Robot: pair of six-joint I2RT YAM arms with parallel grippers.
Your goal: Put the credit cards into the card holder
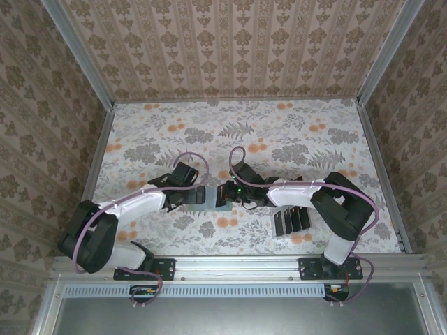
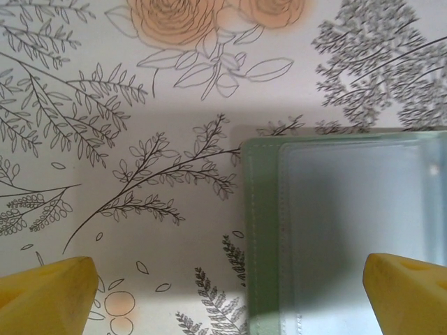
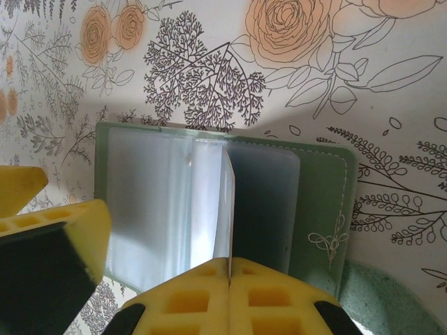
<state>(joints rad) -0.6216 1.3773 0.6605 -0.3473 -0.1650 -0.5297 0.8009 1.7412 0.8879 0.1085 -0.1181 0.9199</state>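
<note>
Right claw (image 3: 229, 269), angled low, pinches card holder (image 3: 318, 185).

The top camera sits high up and far off, looking down at the whole surface (image 1: 279, 132). Both wrist cameras look down from very close and share the open card holder (image 2: 335, 230).

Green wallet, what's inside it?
Inside are clear plastic sleeves on a grey-blue lining. The right jaws pinch one sleeve upright. I see no black card inside; the wallet has its bottom edge hidden behind the yellow fingers.
</note>
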